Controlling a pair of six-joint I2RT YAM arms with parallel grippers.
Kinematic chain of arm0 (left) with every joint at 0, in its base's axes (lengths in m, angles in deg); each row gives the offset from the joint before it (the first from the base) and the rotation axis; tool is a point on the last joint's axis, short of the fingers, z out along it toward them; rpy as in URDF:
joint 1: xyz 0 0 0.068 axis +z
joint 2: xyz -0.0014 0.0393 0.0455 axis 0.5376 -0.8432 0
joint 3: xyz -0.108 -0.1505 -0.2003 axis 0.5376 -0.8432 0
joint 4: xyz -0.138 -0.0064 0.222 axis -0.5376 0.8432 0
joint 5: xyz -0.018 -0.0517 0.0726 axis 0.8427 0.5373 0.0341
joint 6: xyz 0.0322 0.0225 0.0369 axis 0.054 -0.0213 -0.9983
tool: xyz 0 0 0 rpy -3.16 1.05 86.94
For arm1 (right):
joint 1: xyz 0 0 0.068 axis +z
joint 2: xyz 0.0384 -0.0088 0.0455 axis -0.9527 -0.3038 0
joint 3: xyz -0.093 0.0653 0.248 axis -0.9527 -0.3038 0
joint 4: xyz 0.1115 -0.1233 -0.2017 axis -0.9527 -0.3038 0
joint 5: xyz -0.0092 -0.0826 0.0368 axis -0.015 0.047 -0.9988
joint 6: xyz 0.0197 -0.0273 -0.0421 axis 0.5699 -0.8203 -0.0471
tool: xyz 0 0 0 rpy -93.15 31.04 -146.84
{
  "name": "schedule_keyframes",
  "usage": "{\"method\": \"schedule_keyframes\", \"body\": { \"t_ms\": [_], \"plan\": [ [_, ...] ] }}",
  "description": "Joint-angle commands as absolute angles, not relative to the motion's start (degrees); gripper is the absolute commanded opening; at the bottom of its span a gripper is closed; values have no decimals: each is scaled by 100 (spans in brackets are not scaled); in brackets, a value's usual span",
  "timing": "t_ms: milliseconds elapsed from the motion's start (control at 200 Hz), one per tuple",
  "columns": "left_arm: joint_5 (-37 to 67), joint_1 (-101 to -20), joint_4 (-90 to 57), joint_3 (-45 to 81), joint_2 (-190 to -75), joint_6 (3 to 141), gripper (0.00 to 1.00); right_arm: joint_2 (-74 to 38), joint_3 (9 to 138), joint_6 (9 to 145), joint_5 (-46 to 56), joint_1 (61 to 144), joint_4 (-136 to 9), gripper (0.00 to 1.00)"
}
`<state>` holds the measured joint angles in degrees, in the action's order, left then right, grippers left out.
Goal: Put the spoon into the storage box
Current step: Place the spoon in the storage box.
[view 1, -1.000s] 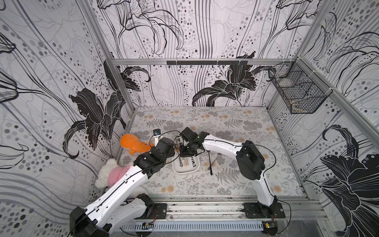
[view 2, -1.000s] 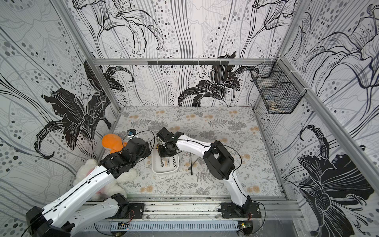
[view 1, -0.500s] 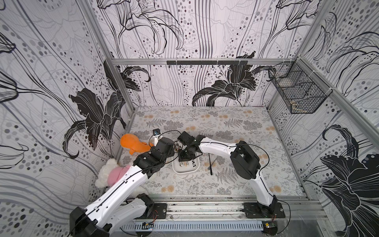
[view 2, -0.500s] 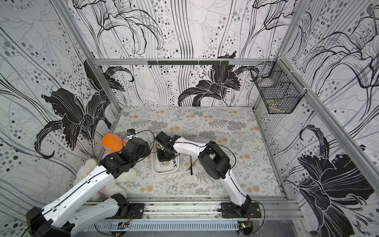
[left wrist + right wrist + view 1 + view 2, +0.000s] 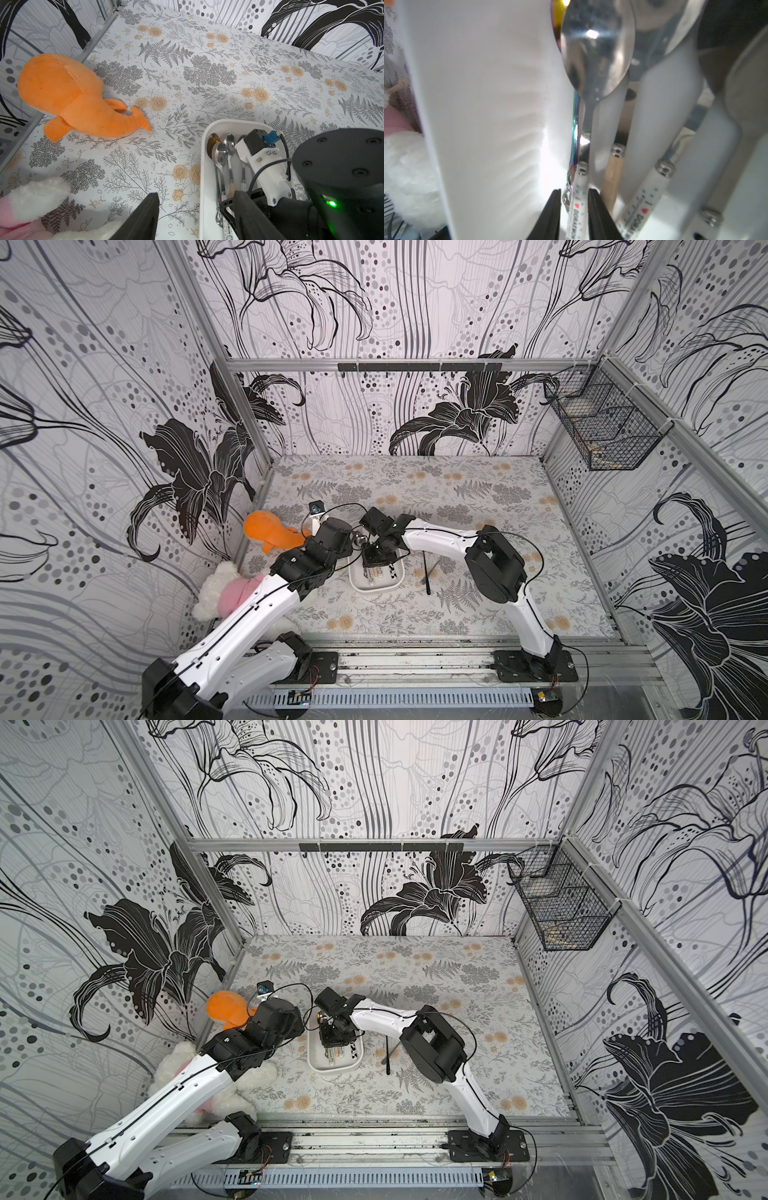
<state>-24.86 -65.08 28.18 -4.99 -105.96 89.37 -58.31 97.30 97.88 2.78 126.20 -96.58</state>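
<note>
Spoon [image 5: 596,52] lies in storage box [image 5: 204,176] along its 9 o'clock wall, beside other spoons [image 5: 229,143]. Right gripper [image 5: 574,192] straddles its handle; it's loosening. Left gripper [image 5: 196,194] spread wide, empty, over the box's 9 o'clock rim.

The left arm [image 5: 249,616] and right arm [image 5: 440,538] are built of glossy white links joined by black cylindrical joint housings [image 5: 494,568]. Thin dark cables [image 5: 286,148] are routed along them. A blue connector [image 5: 270,138], small screws [image 5: 270,152] and a green light [image 5: 332,203] are seen on the right arm.
</note>
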Motion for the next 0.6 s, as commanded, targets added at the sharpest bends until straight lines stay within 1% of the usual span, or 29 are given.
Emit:
{"method": "schedule_keyframes", "body": {
  "t_ms": [0,65,160,245,371,496,556,596],
  "plan": [
    [-2516,-6459,2777,-568,-10619,8930,63,-5733,9759,9643,451,12632,-9702,28],
    [-2509,-6459,2779,-568,-10620,8930,63,-5503,9657,9563,533,12636,-9589,28],
    [-2473,-6445,2762,-568,-10633,8930,63,-5081,9536,9305,938,12589,-9541,29],
    [-2376,-6451,2714,-585,-10645,8913,63,-4529,9113,9081,1265,12390,-9295,29],
    [-2123,-6451,2579,-592,-10681,8856,63,-3553,7980,8876,1608,11686,-8708,30],
    [-1636,-6466,2292,-532,-10822,8837,63,-2807,6921,8730,2092,10861,-8312,30],
    [-1551,-6569,2224,-412,-11000,8954,62,-2587,6436,8682,2264,10495,-8087,30],
    [-1565,-6789,2161,-302,-11151,9036,62,-2366,6144,8674,2340,10271,-7944,30]
  ]
}}
